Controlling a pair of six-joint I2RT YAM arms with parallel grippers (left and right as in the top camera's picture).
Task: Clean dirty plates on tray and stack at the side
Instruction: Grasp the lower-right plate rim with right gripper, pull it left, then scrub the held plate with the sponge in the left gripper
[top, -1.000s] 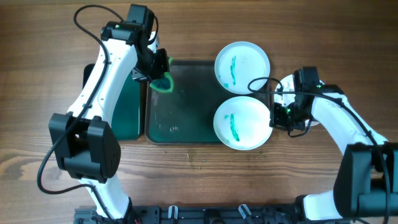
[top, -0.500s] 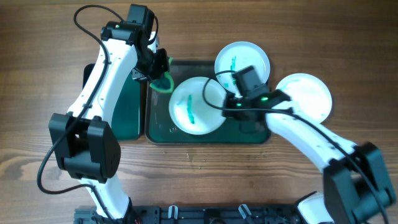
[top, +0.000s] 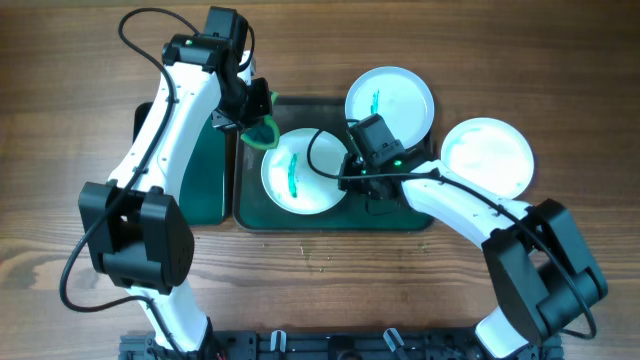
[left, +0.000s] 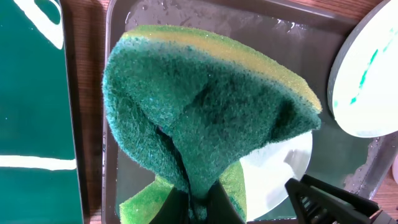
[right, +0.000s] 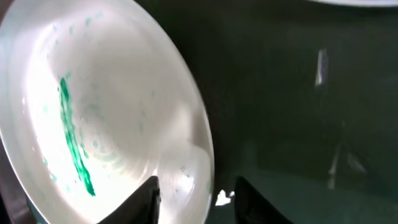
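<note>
A white plate (top: 303, 170) with a teal smear lies left of centre on the dark green tray (top: 400, 215). My right gripper (top: 350, 172) stands open astride its right rim (right: 106, 112), one finger over the plate's inside, the other over the tray (right: 298, 124). My left gripper (top: 258, 118) is shut on a folded green sponge (left: 205, 106), which hangs over the tray's far left corner just beside that plate (left: 280, 168). A second smeared plate (top: 390, 102) rests on the tray's far right corner. A clean plate (top: 487, 157) lies on the table to the right.
A smaller green tray (top: 205, 170) with a black rim lies left of the big one, partly under my left arm. The tray floor (left: 348, 155) looks wet. Wooden table surrounds everything.
The smeared plate has slid from the tray's right end to left of centre with my right gripper at its rim. That gripper's jaws have since parted. The left arm has kept still.
</note>
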